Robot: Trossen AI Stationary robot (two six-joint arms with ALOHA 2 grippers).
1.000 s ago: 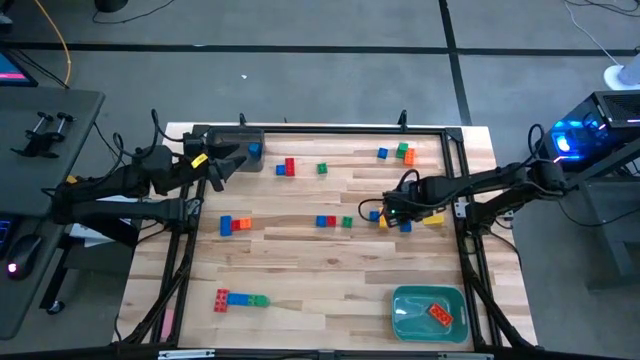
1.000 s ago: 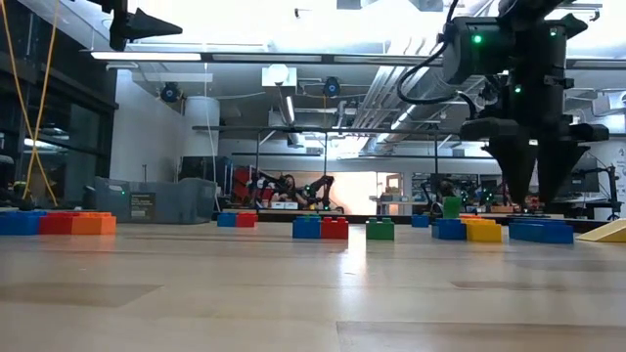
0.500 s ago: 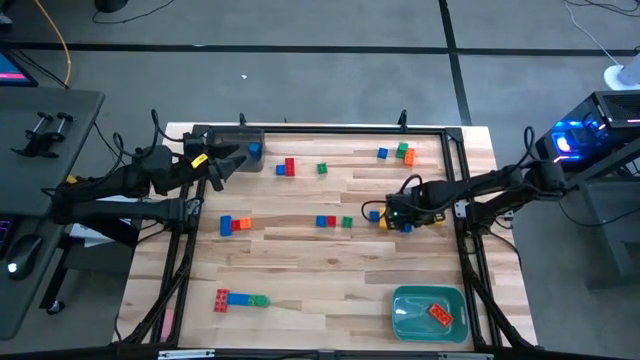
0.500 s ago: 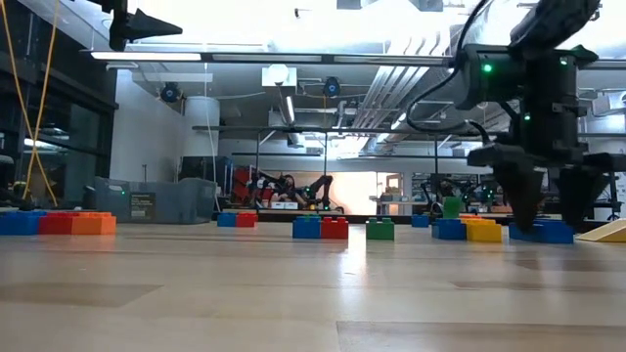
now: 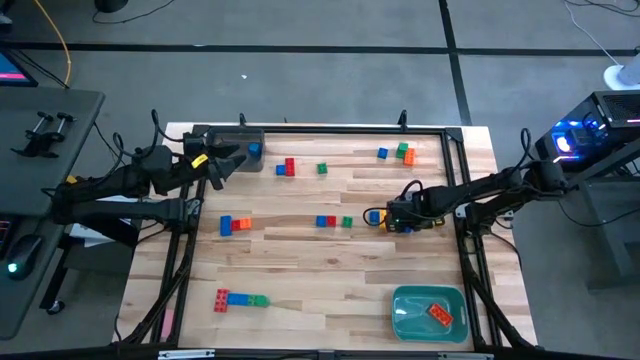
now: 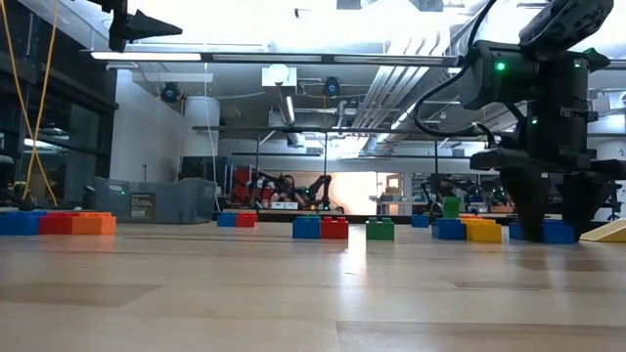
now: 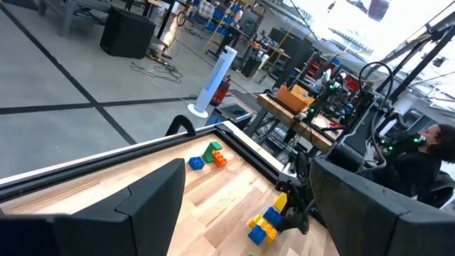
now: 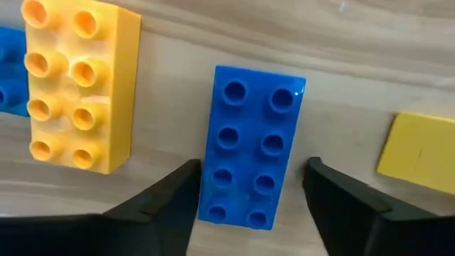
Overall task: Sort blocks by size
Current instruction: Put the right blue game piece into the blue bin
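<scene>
1. Workshop clutter fills the background behind my table (image 5: 300, 250): the low view looks across the pale wood planks into a long room with ceiling lights and benches far off.

2. On my left side, the left arm waits at the table's far left corner. Its left gripper (image 5: 225, 160) hangs above a grey bin (image 5: 232, 136), fingers spread wide with nothing between them; the left wrist view shows both dark fingers (image 7: 153, 199) well apart over the wood.

3. On my right side, the right gripper (image 5: 398, 214) is down at the table surface among the right-hand cluster. Its fingers (image 8: 167, 199) stand partly open, one on each long side of a long blue block (image 8: 250, 146), close beside it; I cannot tell whether they actually touch it, so I would not call it gripped.

4. A teal bin (image 5: 402, 320) sits at the near right corner with a red block (image 5: 439, 315) lying inside.

5. Just beside the blue block lies a long yellow block (image 8: 77, 85), parallel to it and apart, and another yellow piece (image 8: 419, 153) on its other side.

6. The other blocks are scattered: a red-blue-green row (image 5: 240, 299) near the front left, a blue-red-orange row (image 5: 234, 224) at mid-left, a blue-red-green group (image 5: 332, 221) at centre, a red and blue pair (image 5: 286, 167) and a lone green one (image 5: 322, 168) towards the back, and a blue, green and orange group (image 5: 398, 152) at the far right.
</scene>
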